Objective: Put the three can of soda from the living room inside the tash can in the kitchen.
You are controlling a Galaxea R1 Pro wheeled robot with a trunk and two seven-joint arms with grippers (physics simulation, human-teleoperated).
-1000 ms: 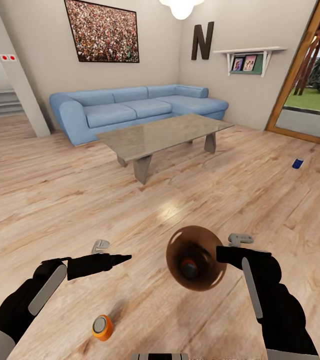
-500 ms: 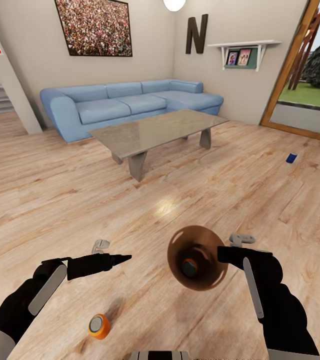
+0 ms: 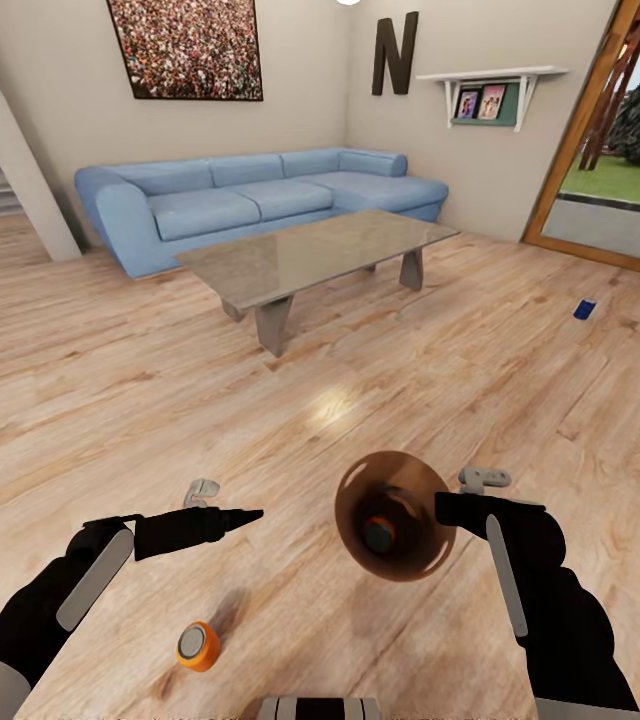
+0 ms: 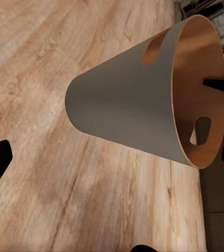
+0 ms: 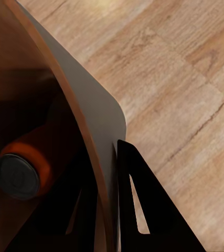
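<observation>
The brown trash can (image 3: 395, 515) hangs tilted above the wood floor, and my right gripper (image 3: 447, 508) is shut on its rim. In the right wrist view my fingers (image 5: 143, 202) pinch the bin wall (image 5: 96, 121) from both sides. One orange soda can (image 3: 378, 536) lies inside the bin (image 5: 25, 165). A second orange can (image 3: 198, 645) lies on the floor just below my left gripper (image 3: 248, 518), which is open and empty. The left wrist view looks at the bin's outer wall (image 4: 122, 105). A dark blue can (image 3: 585, 309) lies on the floor at the far right.
A low grey coffee table (image 3: 310, 255) stands ahead, with the light-blue corner sofa (image 3: 250, 200) behind it. Wood-framed glass doors (image 3: 600, 150) are at the right. A white wall corner (image 3: 20, 190) and steps are at the left.
The whole view has shifted a little, so the room sits slightly further left and up. Both arms and the held trash can keep the same pose.
</observation>
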